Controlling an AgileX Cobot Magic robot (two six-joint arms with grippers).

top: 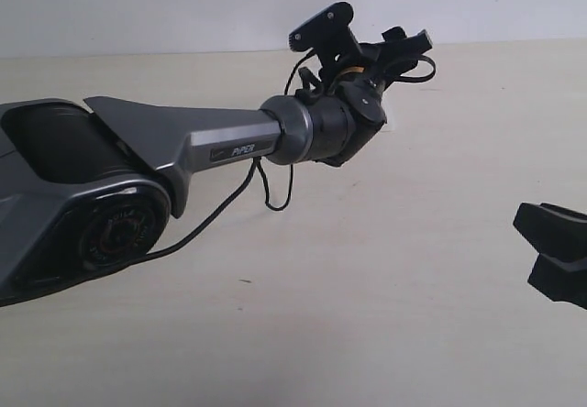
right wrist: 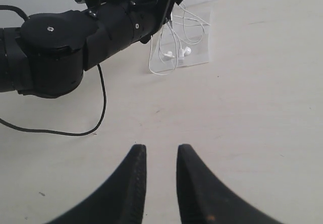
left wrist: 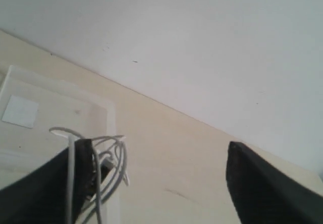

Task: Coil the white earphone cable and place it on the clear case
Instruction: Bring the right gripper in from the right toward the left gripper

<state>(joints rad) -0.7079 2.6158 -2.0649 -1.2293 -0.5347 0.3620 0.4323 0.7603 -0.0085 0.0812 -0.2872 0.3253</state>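
The left arm (top: 183, 141), grey metal with a dark wrist, reaches across the pale beige wooden table (top: 367, 334) to its far side. At the end of this arm the left gripper (left wrist: 159, 148) has its two black fingers far apart, and between them I see the table, the white wall, part of the clear case and some loops of cable. Nothing is clamped between them. However, some strands of the thin white earphone cable (right wrist: 174, 52) lie against one finger (left wrist: 50, 193), and one strand runs over it.

The cable hangs in loose loops from the left gripper's finger, in front of the clear case (right wrist: 203, 52), a small flat box of transparent whitish plastic which lies flat on the table close to the wall. The two small white earbuds show together in front of the case. Some loops show at the edge of the case, and from the left wrist view a few strands seem to go a little over it. A small white square (left wrist: 20, 111) shows on the case, apart from the cable.

The right gripper (right wrist: 160, 151) is well apart from the case, over the bare table on the right side. Its two black fingers stand close with only a narrow gap, and it has hold of nothing.

A thin black robot cable (top: 275, 201) hangs in a loop under the left arm.
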